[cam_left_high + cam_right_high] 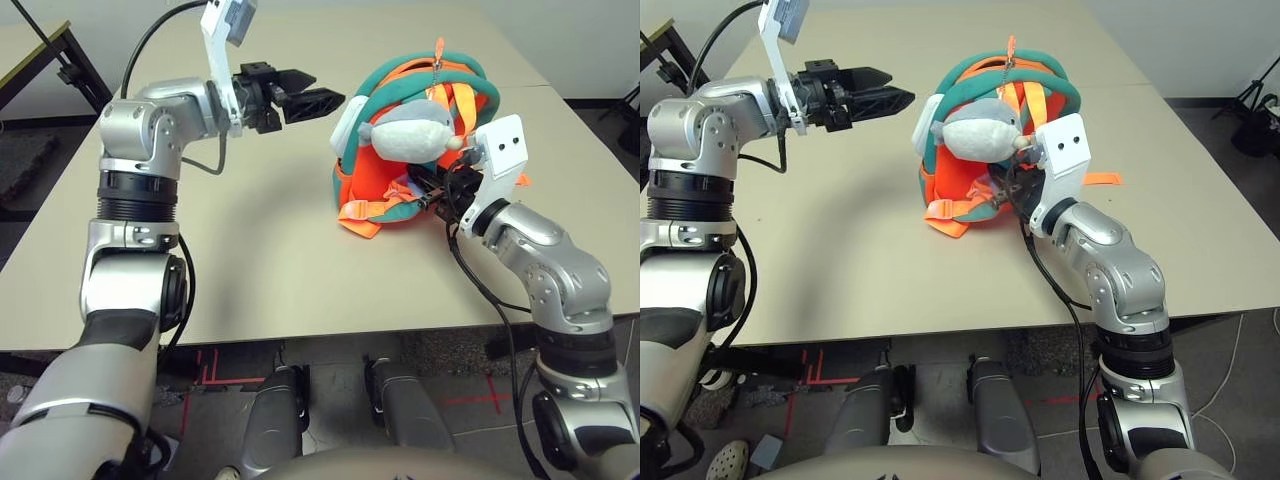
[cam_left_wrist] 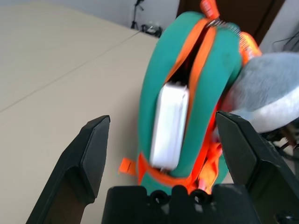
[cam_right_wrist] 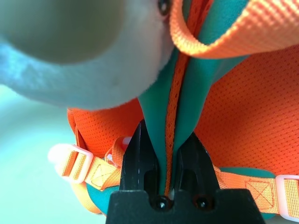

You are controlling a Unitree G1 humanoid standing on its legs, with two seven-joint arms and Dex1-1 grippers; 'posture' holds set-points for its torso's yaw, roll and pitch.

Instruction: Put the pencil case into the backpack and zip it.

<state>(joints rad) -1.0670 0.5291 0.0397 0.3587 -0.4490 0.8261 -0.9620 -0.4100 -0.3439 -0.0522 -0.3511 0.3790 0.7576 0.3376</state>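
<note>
Currently | pencil case [image 2: 170, 126] ahead of, between left gripper's [image 2: 164, 161] open jaws, untouched

Backpack [image 1: 385, 180]: padded teal cloth, matt; orange mesh, rough; webbing straps, ribbed weave. Fish toy [image 1: 412, 131], at the backpack's centre: soft plush. Pencil case [image 2: 170, 126], at nine o'clock on the backpack: smooth white, glossy. Tabletop [image 1: 260, 250]: smooth, matt.

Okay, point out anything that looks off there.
The white case sits in the backpack's open zip but bulges out past its side, so it isn't fully in. Nothing looks spilled or damaged.
</note>
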